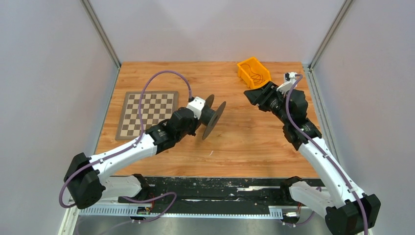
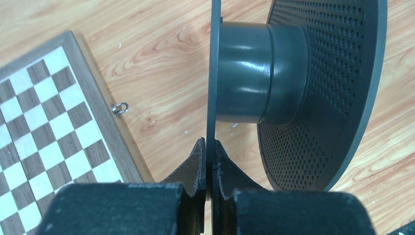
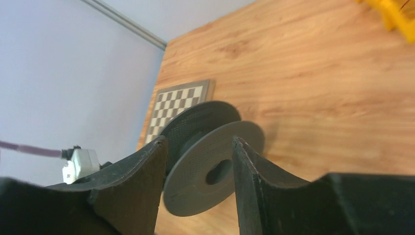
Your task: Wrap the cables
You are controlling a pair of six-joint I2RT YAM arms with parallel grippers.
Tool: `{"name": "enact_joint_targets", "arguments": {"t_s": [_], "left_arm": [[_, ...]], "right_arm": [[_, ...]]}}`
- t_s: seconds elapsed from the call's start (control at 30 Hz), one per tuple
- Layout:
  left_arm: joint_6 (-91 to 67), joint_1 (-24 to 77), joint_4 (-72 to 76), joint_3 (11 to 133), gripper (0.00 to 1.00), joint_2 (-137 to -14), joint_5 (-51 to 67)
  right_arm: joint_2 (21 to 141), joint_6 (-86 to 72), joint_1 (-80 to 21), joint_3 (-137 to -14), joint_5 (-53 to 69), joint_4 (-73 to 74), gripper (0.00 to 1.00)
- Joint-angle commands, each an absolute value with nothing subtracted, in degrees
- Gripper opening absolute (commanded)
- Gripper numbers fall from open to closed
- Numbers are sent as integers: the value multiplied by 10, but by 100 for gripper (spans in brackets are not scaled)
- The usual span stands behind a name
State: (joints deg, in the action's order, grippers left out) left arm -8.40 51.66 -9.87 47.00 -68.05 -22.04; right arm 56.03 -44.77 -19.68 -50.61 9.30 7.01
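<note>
A dark grey spool (image 1: pixel 211 116) with two perforated flanges is held on its side above the wooden table (image 1: pixel 244 142). My left gripper (image 2: pixel 210 161) is shut on the edge of one thin flange; the spool's hub (image 2: pixel 254 73) is bare. The thin red-brown wire (image 1: pixel 254 73) lies coiled in the yellow bin (image 1: pixel 253 72) at the back right. My right gripper (image 1: pixel 250 94) is open and empty, just in front of the bin, facing the spool (image 3: pixel 210 156), which shows between its fingers from a distance.
A chessboard (image 1: pixel 148 113) lies flat at the left of the table, also in the left wrist view (image 2: pixel 49 132). Grey walls with metal rails close the left, right and back sides. Purple arm cables loop over the left arm (image 1: pixel 161 78).
</note>
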Motion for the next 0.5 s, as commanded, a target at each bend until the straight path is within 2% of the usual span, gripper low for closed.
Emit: {"name": "enact_joint_targets", "arguments": {"t_s": [0.0, 0.1, 0.2, 0.47], "left_arm": [[-137, 461, -126, 529, 0, -685, -121], [-139, 432, -166, 552, 5, -698, -90], [-148, 420, -181, 564, 21, -705, -79], [-134, 397, -280, 632, 34, -748, -15]], "right_arm": [[560, -315, -194, -541, 26, 50, 49], [554, -280, -195, -537, 4, 43, 49], [554, -261, -195, -534, 0, 38, 49], [650, -176, -186, -567, -44, 34, 49]]}}
